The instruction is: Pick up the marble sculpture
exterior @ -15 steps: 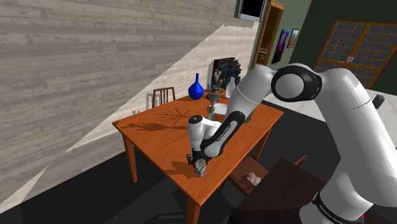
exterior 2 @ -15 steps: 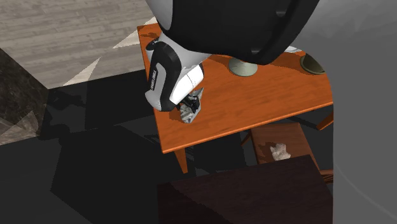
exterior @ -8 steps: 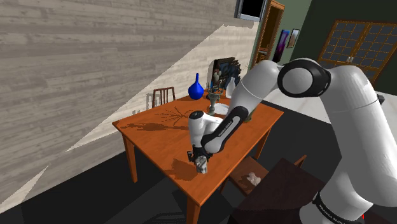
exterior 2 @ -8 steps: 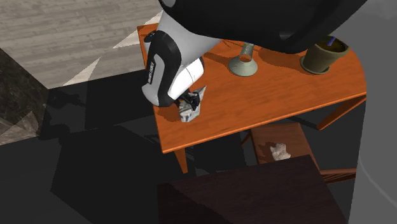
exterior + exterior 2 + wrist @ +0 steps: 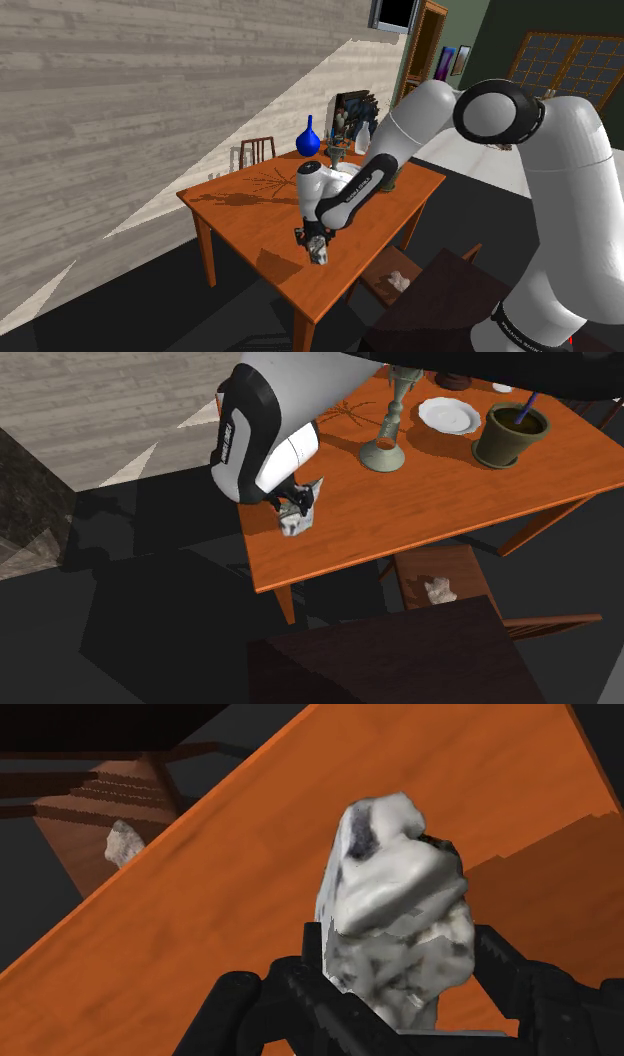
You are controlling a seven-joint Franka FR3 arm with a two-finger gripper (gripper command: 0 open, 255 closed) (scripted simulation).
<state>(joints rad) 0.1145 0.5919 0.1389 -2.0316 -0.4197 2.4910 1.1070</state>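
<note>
The marble sculpture [image 5: 395, 914] is a mottled grey-and-white lump. My gripper [image 5: 400, 966] is shut on it, with the black fingers [image 5: 503, 976] clasping its lower sides. In the shoulder view the sculpture [image 5: 319, 253] hangs under the gripper [image 5: 315, 243], just above the near corner of the orange wooden table [image 5: 240, 215]. In the second exterior view the sculpture [image 5: 298, 518] sticks out below the gripper [image 5: 290, 507], and its shadow falls on the table [image 5: 400, 502] beside it.
On the table stand a candlestick [image 5: 386, 432], a white plate [image 5: 449, 415], a dark pot [image 5: 506, 437] and a blue vase [image 5: 309, 138]. A chair [image 5: 440, 567] with a crumpled white thing [image 5: 437, 590] on it sits by the near edge. A second chair [image 5: 257, 150] stands at the far side.
The arm has risen and drawn back, lifting the sculpture a little off the tabletop. In the second exterior view it has uncovered the candlestick, plate and pot.
</note>
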